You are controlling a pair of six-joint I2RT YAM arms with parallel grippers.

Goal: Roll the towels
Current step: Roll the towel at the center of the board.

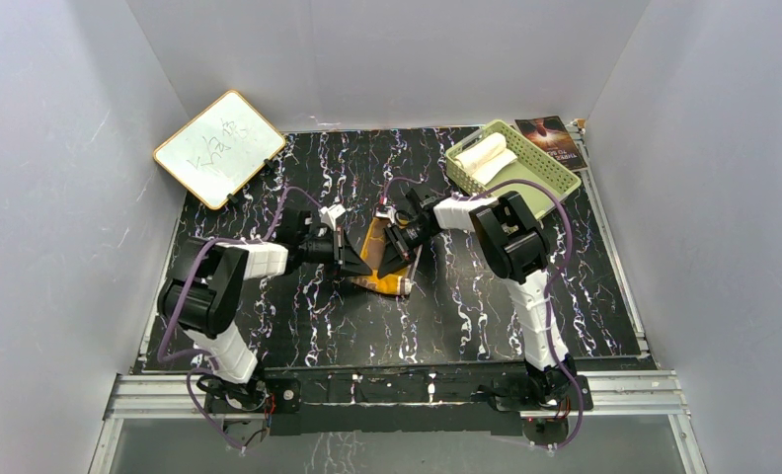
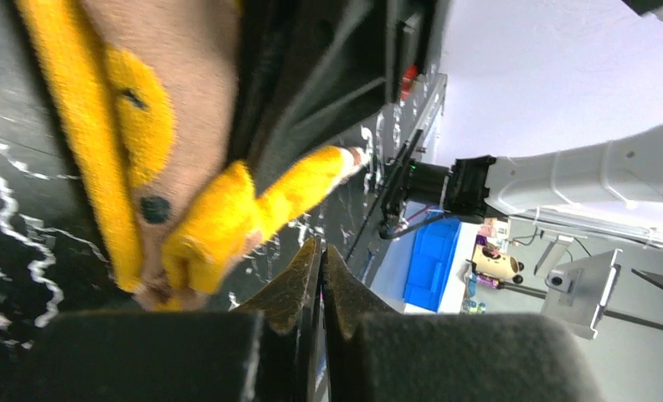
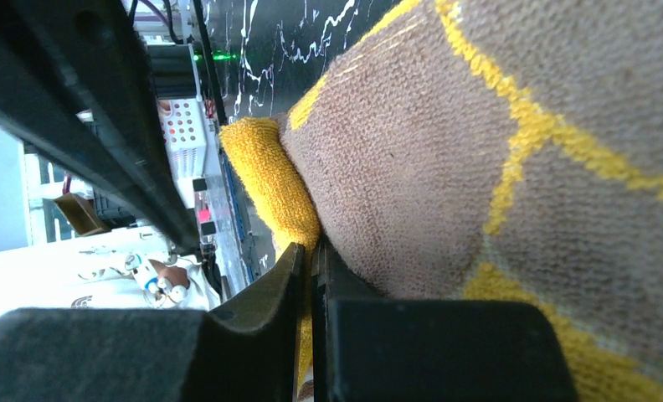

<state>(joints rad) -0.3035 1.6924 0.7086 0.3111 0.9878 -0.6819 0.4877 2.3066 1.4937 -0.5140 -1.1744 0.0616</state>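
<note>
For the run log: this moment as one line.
mustard-yellow cloth towel: mid-table | left gripper: shut | right gripper: shut on towel

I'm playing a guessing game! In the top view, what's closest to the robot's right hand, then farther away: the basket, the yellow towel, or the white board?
1. The yellow towel, right at the right hand, mid-table.
2. The basket, back right.
3. The white board, back left.

Yellow towel [image 1: 375, 249] largely hidden overhead; whiteboard [image 1: 219, 148] writing illegible.
</note>
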